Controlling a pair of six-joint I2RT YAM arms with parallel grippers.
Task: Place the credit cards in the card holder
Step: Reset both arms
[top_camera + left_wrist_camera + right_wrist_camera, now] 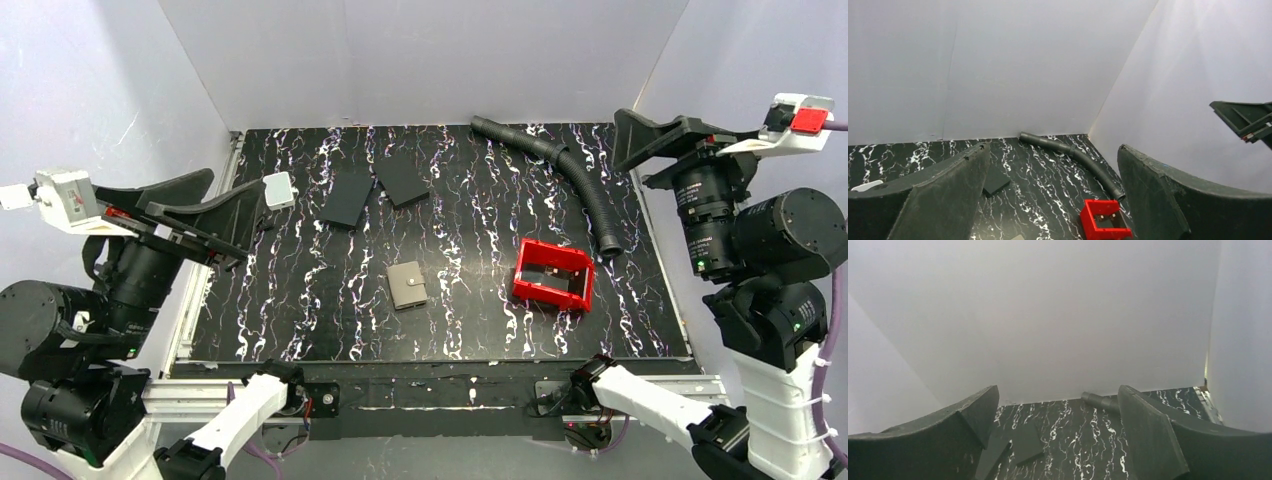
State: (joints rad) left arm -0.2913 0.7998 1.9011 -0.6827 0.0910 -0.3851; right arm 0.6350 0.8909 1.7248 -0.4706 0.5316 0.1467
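Here, a closed card holder lies flat near the middle of the marbled black desk, with both arms raised at the sides.

The credit cards cannot be picked out for sure; dark shapes inside the red tray, just right of the holder, may be them. The left gripper and right gripper both stand wide open, holding nothing, high above the desk. The job looks unstarted. Probably one gripper should pin the holder while the other gently lifts its snap tab, so the wallet does not slide. Thin cards may be hard to pinch out of a walled tray. A black ribbed hose curves behind the tray. Two black slabs and a small white box sit further back, well apart from the holder.
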